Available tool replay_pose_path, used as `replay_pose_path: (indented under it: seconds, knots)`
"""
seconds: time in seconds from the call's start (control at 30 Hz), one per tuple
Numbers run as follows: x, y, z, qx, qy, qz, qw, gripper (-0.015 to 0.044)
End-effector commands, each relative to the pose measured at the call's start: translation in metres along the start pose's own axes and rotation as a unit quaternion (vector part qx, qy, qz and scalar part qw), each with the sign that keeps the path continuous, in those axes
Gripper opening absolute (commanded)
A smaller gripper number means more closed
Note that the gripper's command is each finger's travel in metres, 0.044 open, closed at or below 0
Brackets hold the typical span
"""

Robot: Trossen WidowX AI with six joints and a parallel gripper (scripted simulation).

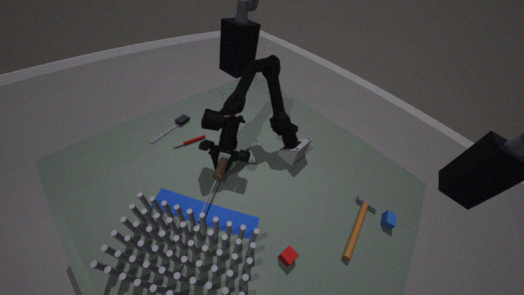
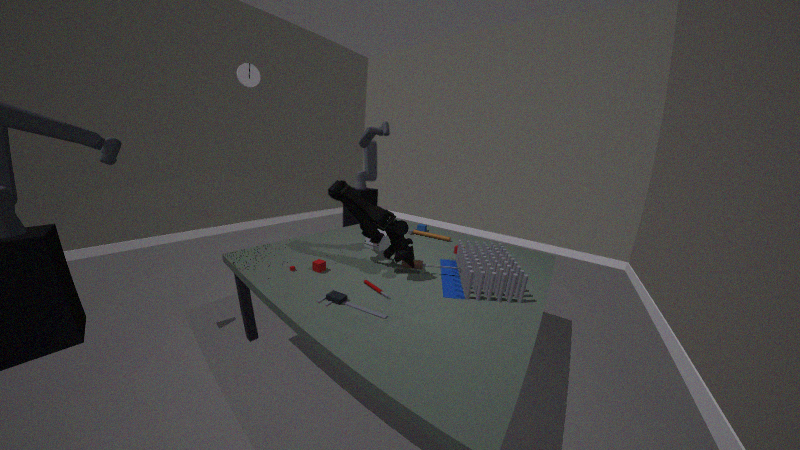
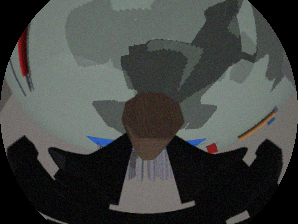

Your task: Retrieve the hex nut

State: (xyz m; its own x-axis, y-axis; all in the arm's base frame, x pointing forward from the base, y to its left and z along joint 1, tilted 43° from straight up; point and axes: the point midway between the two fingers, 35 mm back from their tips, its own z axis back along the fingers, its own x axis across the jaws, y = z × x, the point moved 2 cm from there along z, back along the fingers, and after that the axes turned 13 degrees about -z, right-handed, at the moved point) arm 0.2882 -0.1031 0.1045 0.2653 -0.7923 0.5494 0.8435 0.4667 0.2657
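My gripper [image 1: 222, 168] [image 2: 412, 264] [image 3: 149, 133] is shut on the brown handle of a tool [image 1: 219, 171] [image 2: 418, 264] [image 3: 153, 115], low over the table behind the strip. The tool's thin metal shaft slopes forward across the blue taped strip [image 1: 183, 199] [image 2: 450, 286] [image 3: 97, 141], and its end is at the back row of the spacers [image 1: 228, 223] [image 2: 482, 285] [image 3: 155, 171]. Whether the end touches a spacer or the table I cannot tell. The spacers stand upright in close rows. I cannot make out the hex nut in any view.
A hammer [image 1: 355, 231] [image 2: 431, 235], a blue block [image 1: 388, 219] and a red block [image 1: 287, 255] lie beside the field. A red-handled tool [image 1: 194, 139] [image 2: 373, 287] and a grey tool with a dark block [image 1: 182, 120] [image 2: 336, 297] lie on the other side. Another red block [image 2: 318, 265] is farther back.
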Motion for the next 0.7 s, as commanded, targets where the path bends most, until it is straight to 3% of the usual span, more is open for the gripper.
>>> replay_pose_path:
  seconds: [0.0, 0.67]
  knots:
    - [0.0001, 0.0037, -0.0022, 0.002, 0.0, -0.003, 1.0, 0.0]
    - [-0.0013, 0.0131, -0.009, 0.002, 0.0, -0.003, 1.0, 0.0]
